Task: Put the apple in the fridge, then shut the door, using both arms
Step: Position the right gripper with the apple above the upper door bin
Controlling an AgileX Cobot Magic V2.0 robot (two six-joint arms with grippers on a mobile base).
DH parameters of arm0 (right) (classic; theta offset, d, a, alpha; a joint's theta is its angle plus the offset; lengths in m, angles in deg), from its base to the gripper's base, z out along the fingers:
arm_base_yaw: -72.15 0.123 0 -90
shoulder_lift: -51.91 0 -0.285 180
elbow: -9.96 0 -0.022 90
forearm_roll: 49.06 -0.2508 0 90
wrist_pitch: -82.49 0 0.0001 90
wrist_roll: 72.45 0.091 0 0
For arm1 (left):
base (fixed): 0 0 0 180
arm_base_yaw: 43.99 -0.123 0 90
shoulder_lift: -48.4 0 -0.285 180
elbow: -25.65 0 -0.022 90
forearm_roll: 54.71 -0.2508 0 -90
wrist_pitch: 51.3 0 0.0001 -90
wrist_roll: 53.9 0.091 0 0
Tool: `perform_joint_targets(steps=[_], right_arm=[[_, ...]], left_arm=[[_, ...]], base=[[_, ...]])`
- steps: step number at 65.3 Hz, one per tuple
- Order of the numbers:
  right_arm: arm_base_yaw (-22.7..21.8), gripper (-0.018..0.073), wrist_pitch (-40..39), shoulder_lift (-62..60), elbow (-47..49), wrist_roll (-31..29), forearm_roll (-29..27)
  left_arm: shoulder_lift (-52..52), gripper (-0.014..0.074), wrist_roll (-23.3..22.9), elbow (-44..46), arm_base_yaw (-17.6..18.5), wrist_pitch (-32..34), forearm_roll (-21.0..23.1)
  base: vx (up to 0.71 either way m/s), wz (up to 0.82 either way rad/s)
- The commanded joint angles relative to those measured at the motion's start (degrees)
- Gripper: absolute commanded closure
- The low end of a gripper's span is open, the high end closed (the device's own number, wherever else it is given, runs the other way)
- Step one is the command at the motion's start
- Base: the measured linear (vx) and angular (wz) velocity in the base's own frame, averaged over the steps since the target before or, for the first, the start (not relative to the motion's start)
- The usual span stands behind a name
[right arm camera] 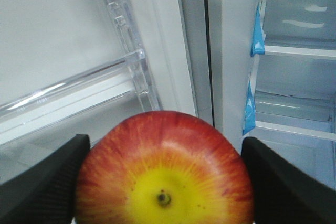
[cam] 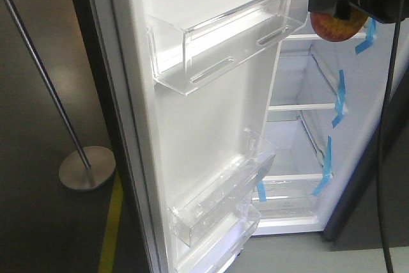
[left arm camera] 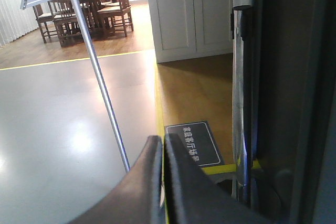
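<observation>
Right fingers (right arm camera: 42,184) clamp the apple (right arm camera: 164,174) between them; left fingers (left arm camera: 140,184) pressed together.

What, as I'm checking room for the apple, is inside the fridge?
White shelves and blue tape strips show in the fridge; no food seen. The apple in the right gripper and the door cover parts.

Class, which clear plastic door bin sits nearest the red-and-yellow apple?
The topmost clear plastic bin, beside the apple; the other bins hang far lower.
</observation>
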Motion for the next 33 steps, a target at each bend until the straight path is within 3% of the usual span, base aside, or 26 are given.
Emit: perform_joint_targets(steps=[1,33], right_arm=[[0.1,0.0384,-3.5,-2.1,1.9,-0.4,-1.8],[0.1,0.0384,-3.5,-2.1,1.9,-0.4,-1.8]], left_arm=[[-1.0,0.0604,-0.1,-0.9,0.2,3.8,0.1],[-1.0,0.0604,-0.1,-0.9,0.2,3.8,0.1]], base=[[0.00,0.00],[0.00,0.00]])
